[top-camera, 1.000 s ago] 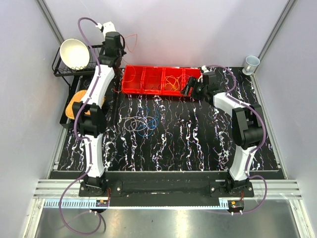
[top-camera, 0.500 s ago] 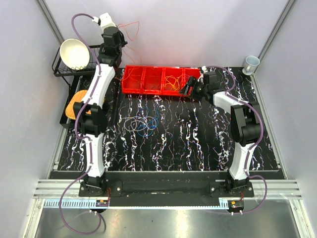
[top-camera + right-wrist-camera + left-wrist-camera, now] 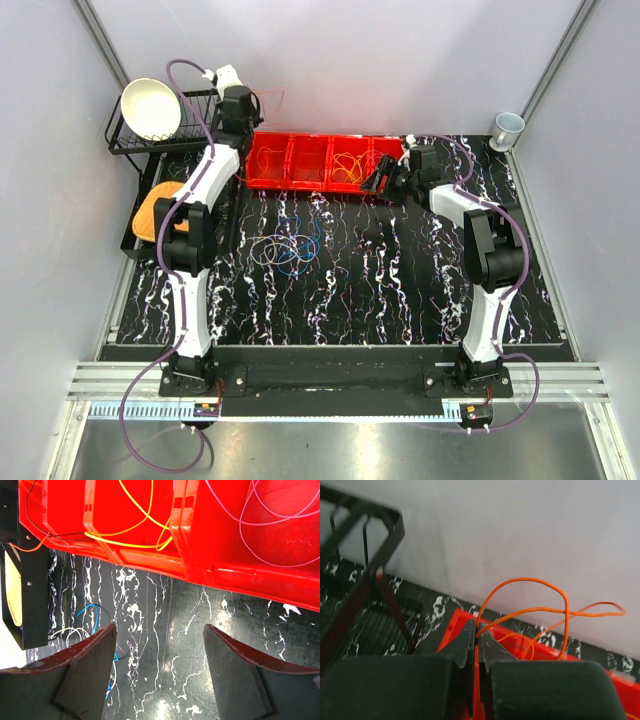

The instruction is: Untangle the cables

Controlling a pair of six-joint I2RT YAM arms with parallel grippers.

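My left gripper is shut on an orange cable and holds it above the left end of the red bin. In the left wrist view the jaws pinch the cable, whose loops hang free over the bin. A tangle of blue, white and purplish cables lies on the table in front of the bin. My right gripper is open and empty by the bin's right front edge; in its wrist view a yellow cable and a purplish cable lie in separate compartments.
A black wire rack with a white bowl stands at the back left, close beside my left gripper. An orange and yellow round thing lies below it. A cup stands at the back right. Walls enclose the table.
My left gripper has moved down and right from near the back wall towards the bin's left end, the orange cable still in it. The right arm has barely moved.
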